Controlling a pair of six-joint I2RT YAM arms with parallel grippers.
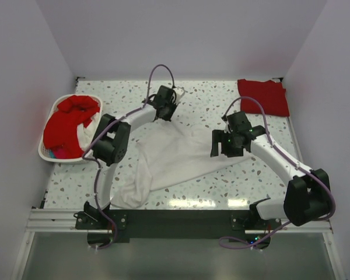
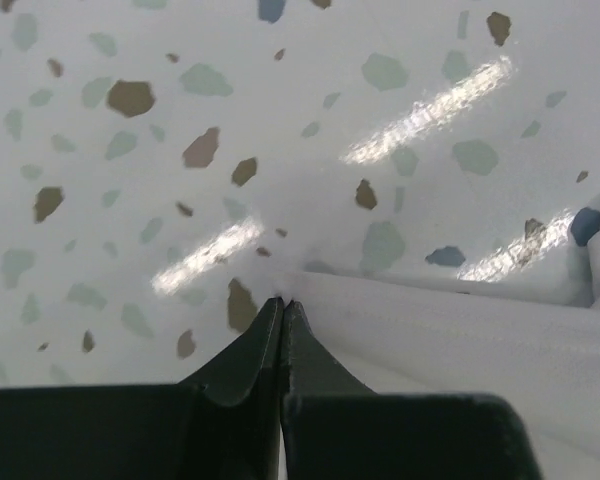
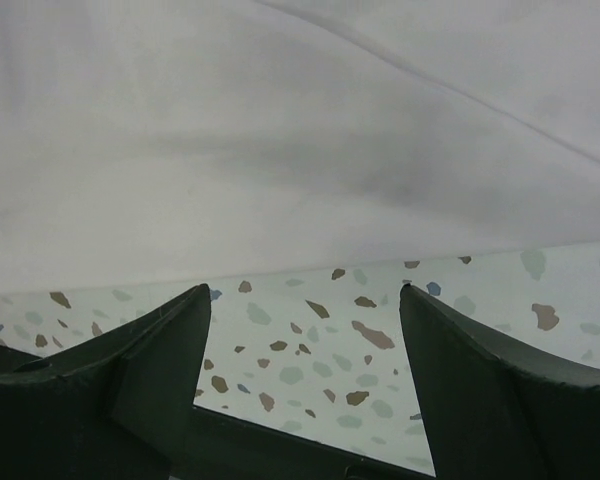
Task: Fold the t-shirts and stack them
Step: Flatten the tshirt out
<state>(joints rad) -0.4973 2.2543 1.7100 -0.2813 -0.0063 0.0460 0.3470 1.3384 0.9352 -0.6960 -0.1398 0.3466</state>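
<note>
Currently: white shirt (image 1: pixel 163 158) lies spread and rumpled on the desk (image 1: pixel 233 186), from mid-desk down toward the near edge, between the two arms.

Left claw (image 1: pixel 164 108): reaches past the shirt's far edge, toward the desk's far side. Wrist view shows the claw (image 2: pixel 283 300) clenched, with its tips meeting right at the cloth's edge (image 2: pixel 450 340), which runs off to the right of them. Cannot tell whether any cloth is caught between the tips. Bare desk ahead and to the left.

Right claw (image 1: pixel 220 144): low at the shirt's right side. Wrist view shows the claw (image 3: pixel 305 290) released, fingers (image 3: pixel 170 340) well apart, nothing between them but speckled desk. The shirt's hem (image 3: pixel 280 150) lies just beyond the tips, filling the upper part of that view.

Other items: folded red shirt (image 1: pixel 263 97) lies flat at the far right corner, well apart from both claws. Basket (image 1: pixel 45 153) sits at the left edge, holding more red shirts (image 1: pixel 67 119).
</note>
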